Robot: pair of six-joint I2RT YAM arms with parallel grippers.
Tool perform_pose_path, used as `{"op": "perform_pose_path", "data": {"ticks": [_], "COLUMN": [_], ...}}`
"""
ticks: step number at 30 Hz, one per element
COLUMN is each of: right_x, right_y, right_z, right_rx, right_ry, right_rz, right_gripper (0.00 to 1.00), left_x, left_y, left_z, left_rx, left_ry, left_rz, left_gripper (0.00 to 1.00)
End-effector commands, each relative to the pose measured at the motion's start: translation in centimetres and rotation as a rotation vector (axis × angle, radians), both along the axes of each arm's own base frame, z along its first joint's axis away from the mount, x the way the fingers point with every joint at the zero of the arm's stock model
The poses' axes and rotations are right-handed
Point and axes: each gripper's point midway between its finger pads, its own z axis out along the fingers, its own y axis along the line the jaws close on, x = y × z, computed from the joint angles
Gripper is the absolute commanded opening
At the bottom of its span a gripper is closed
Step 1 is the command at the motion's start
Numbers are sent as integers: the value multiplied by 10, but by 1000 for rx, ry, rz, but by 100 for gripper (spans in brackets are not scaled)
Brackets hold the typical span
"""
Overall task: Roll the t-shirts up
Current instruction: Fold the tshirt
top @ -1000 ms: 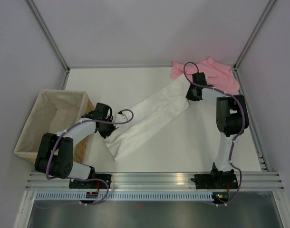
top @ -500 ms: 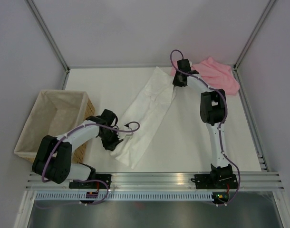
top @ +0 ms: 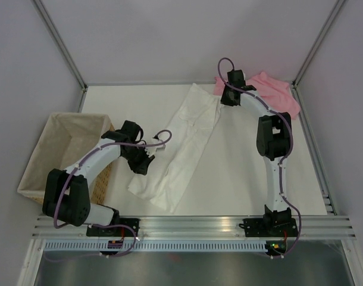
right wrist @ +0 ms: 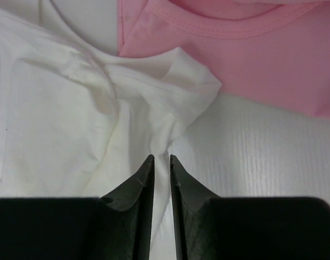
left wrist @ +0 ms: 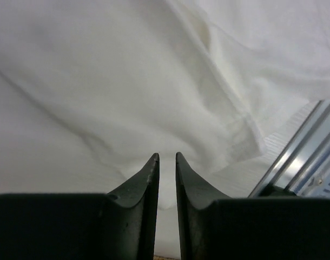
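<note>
- White tee (top: pixel 187 137): a long band on the counter (top: pixel 247 173), running near-left to far-middle.
- Pink tee (top: pixel 277 95): far-right corner, touching the white tee.
- Left hand (left wrist: pixel 166 158): barely parted above the white tee's near end.
- Right hand (right wrist: pixel 158 158): barely parted astride a white fold; grip cannot be told.

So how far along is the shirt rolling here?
Early. Done: the white t-shirt lies folded into a long strip on the table. In hand: the left gripper hovers empty over its near end, and the right gripper sits at its far end with cloth between the fingertips. Left: no roll started, and the pink t-shirt lies crumpled in the far corner.
</note>
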Motion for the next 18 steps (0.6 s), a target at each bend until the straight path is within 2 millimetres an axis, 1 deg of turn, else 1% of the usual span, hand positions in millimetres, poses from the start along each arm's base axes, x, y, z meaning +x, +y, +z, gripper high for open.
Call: {"op": "perform_pose_path", "data": {"ticks": [1, 2, 3, 5, 6, 7, 8, 10, 11, 12, 14, 15, 16, 18], "right_x": [2, 1, 1, 0, 0, 1, 3, 9, 10, 17, 24, 27, 30, 39], "right_y": [-14, -19, -19, -14, -11, -6, -5, -1, 0, 2, 6, 8, 9, 11], "right_z": [26, 13, 8, -5, -17, -21, -32, -36, -50, -47, -57, -59, -61, -61], "right_rx": [77, 83, 92, 138, 150, 180, 192, 218, 221, 232, 256, 265, 276, 305], "right_ry": [-52, -25, -12, 17, 37, 44, 53, 46, 67, 54, 62, 61, 55, 37], "right_rz": [-43, -54, -57, -48, -48, -46, -48, -60, -64, -67, -75, -78, -84, -106], "right_gripper": [24, 27, 28, 32, 34, 34, 36, 36, 36, 35, 33, 31, 28, 24], "left_x": [43, 49, 56, 63, 56, 53, 45, 35, 24, 17, 0, -6, -11, -23], "left_y": [20, 28, 42, 52, 57, 58, 60, 59, 58, 55, 50, 44, 42, 36], "left_z": [2, -5, -11, -20, -30, -35, -45, -55, -65, -71, -81, -84, -86, -90], "left_rx": [14, 43, 95, 144, 172, 179, 190, 210, 221, 232, 234, 232, 236, 239], "left_ry": [-61, -61, -79, -107, -93, -90, -72, -53, -33, -23, 6, 12, 20, 39], "left_rz": [166, 197, 230, 237, 221, 212, 197, 168, 146, 114, 80, 50, 36, 3], "left_gripper": [23, 23, 24, 24, 24, 24, 24, 25, 25, 25, 25, 25, 25, 25]}}
